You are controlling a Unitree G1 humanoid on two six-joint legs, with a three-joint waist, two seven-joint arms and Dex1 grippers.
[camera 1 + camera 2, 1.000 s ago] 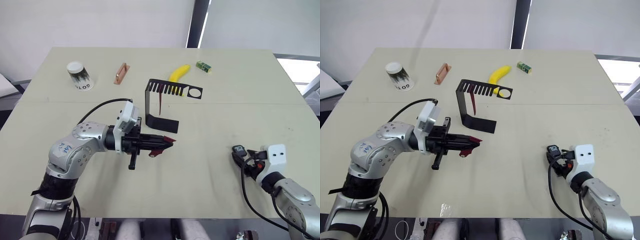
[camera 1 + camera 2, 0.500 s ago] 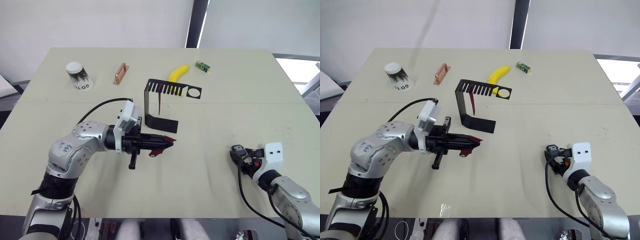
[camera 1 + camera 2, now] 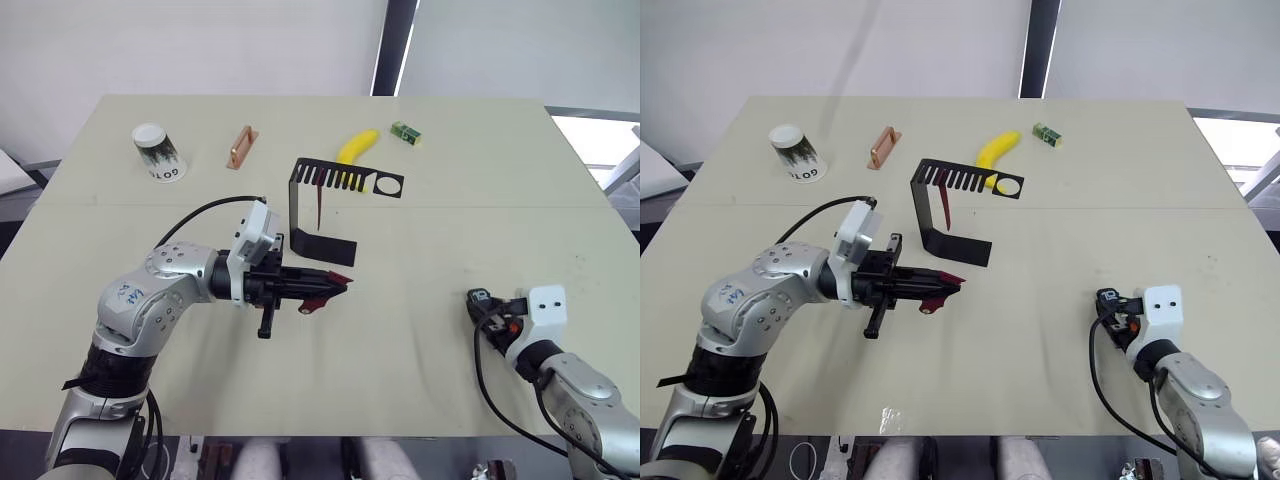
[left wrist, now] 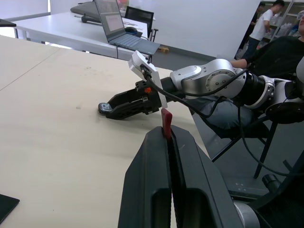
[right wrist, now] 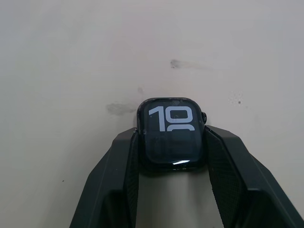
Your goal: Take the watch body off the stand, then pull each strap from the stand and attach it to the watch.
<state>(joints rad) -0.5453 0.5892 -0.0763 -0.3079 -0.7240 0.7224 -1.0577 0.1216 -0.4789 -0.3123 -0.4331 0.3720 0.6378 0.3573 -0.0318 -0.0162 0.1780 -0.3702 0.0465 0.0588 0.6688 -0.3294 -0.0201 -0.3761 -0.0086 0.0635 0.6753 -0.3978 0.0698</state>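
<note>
My left gripper [image 3: 338, 285] hovers low over the table in front of the stand, shut on one maroon strap [image 3: 320, 297]. That strap's tip [image 4: 166, 124] pokes out between the closed fingers. The black stand [image 3: 300, 205] sits mid-table, with the other strap [image 3: 319, 207] hanging from its slotted top arm. Near the table's right front, my right gripper [image 3: 487, 304] is shut on the watch body [image 5: 172, 135]. The body lies face up between the fingers, just above the tabletop, and its screen shows "10". The left wrist view looks across at the right gripper [image 4: 110, 107] and watch body [image 4: 103, 108].
A paper cup [image 3: 158, 152] and a copper bar [image 3: 241, 147] lie at the back left. A banana [image 3: 357, 146] and a small green box [image 3: 405, 131] lie behind the stand. Bare table separates the two grippers. People sit beyond the table's edge in the left wrist view.
The right gripper with the watch body has shifted very slightly. The left arm and its strap have stayed put.
</note>
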